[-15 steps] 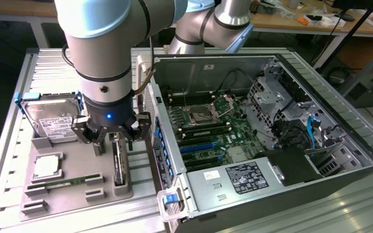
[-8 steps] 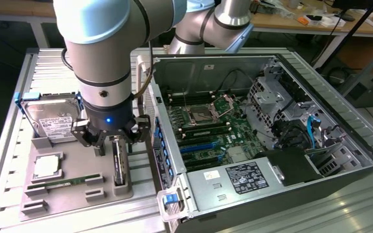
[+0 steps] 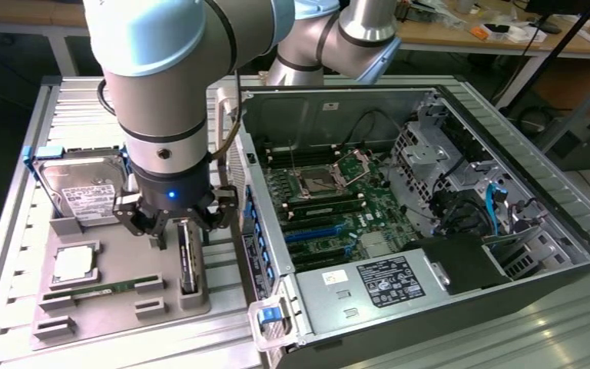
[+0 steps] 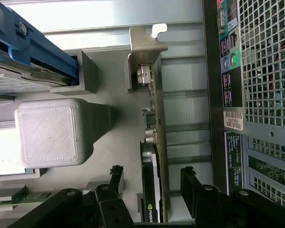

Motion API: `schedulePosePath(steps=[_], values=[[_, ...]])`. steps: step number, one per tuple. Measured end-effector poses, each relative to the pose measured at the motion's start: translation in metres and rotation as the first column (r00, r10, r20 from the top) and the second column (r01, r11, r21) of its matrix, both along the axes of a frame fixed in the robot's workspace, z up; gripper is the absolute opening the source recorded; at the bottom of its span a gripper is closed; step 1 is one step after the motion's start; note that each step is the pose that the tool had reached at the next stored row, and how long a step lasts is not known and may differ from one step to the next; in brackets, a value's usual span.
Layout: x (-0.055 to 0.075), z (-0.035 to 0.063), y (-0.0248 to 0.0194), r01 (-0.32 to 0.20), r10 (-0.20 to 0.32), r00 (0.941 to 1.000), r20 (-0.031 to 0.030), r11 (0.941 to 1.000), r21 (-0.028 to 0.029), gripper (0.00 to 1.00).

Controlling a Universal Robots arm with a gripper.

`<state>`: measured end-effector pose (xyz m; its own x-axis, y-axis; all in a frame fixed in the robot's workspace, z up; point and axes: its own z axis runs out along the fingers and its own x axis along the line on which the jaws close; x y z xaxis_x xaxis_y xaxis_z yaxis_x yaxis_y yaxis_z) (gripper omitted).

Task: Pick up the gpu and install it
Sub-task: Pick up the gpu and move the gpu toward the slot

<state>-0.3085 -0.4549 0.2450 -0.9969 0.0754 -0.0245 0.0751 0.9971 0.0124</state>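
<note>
We see the gpu (image 3: 187, 265) standing on edge in a slot of the grey tray (image 3: 131, 254), just beside the open computer case (image 3: 541, 184), all on the slatted counter (image 3: 203, 338). Jaws released, spread wide, one either side of the card's upper edge. The wrist view shows gaps both sides, so no grip. Hard drive (image 3: 85, 192) stands on the tray towards the exterior view's left; memory stick (image 3: 101, 290) stands on edge nearby.

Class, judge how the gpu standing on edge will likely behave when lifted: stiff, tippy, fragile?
The gpu is probably stiff: a flat board with a metal bracket. Standing on its thin edge in the grey tray, it may tip if nudged sideways.
</note>
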Motion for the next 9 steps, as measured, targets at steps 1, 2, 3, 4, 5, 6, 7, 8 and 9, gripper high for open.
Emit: schedulePosePath(steps=[1, 2, 3, 4, 5, 6, 7, 8, 9], values=[[0.0, -0.0002, 0.0, 0.0, 0.0, 1.0, 0.0001, 1.0, 0.0001, 0.59], [0.0, -0.0003, 0.0, 0.0, 0.0, 1.0, 0.0001, 1.0, 0.0, 0.59], [0.0, -0.0004, 0.0, 0.0, 0.0, 1.0, 0.0001, 1.0, 0.0, 0.52], [0.0, -0.0006, 0.0, 0.0, 0.0, 1.0, 0.0001, 1.0, 0.0, 0.46], [0.0, -0.0008, 0.0, 0.0, 0.0, 1.0, 0.0001, 1.0, 0.0001, 0.4], [0.0, -0.0009, 0.0, 0.0, 0.0, 1.0, 0.0, 1.0, 0.0, 0.34], [0.0, -0.001, 0.0, 0.0, 0.0, 1.0, -0.0001, 1.0, 0.0, 0.34], [0.0, -0.0011, 0.0, 0.0, 0.0, 1.0, 0.0, 1.0, 0.0, 0.28], [0.0, -0.0012, 0.0, 0.0, 0.0, 1.0, -0.0001, 1.0, -0.0001, 0.28]])
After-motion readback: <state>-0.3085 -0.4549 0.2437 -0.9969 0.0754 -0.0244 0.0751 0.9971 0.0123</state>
